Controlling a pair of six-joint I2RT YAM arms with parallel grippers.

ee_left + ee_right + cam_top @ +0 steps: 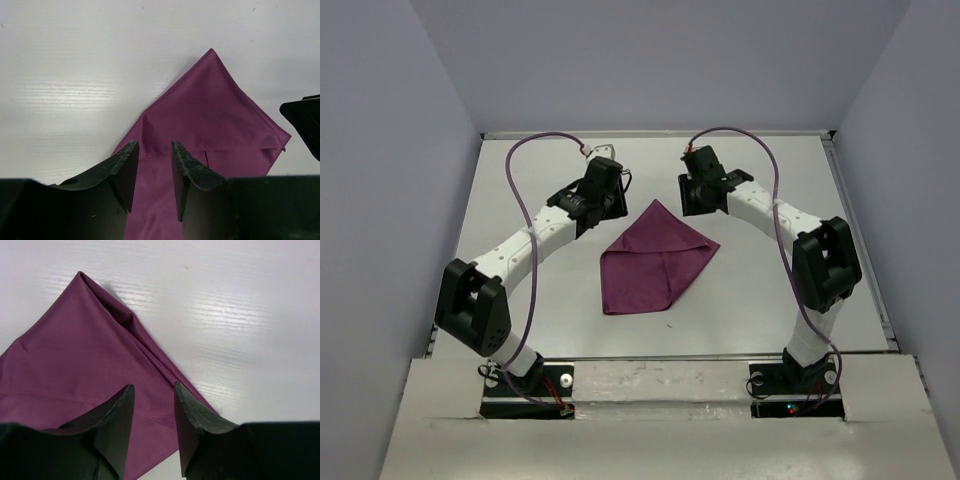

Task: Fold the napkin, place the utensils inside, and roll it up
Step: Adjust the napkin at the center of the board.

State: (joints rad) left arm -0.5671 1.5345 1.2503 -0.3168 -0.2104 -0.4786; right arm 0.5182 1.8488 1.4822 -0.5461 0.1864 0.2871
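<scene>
The napkin (655, 260) is laid flat on the white counter (770, 300), folded into a pointed shape, between the two sets of fingers. In the overhead view its far corner is seen between the two wrists, and its broad near end reaches back towards the arm bases.

The left fingers (131, 157) are held apart, with a narrow gap between them. Nothing is gripped: only the cloth lying below is seen through the gap. The napkin (210, 110) is spread beneath and beyond these fingers. Its peak is placed beyond the gap and a little to the right of it. A folded edge is seen running across the cloth to the right of the fingers. Bare counter is seen to the left and beyond. A dark part of the other arm (305, 125) is caught at the right edge of this view.

The right fingers (182, 400) are likewise parted and nothing is clamped between them. The napkin (65, 365) is found beneath them and out to their left, with its corner beyond and to the left. A doubled edge is seen running from that corner down towards the right-hand finger. Bare counter is seen to the right.

Neither set of fingers is touching the cloth.
</scene>
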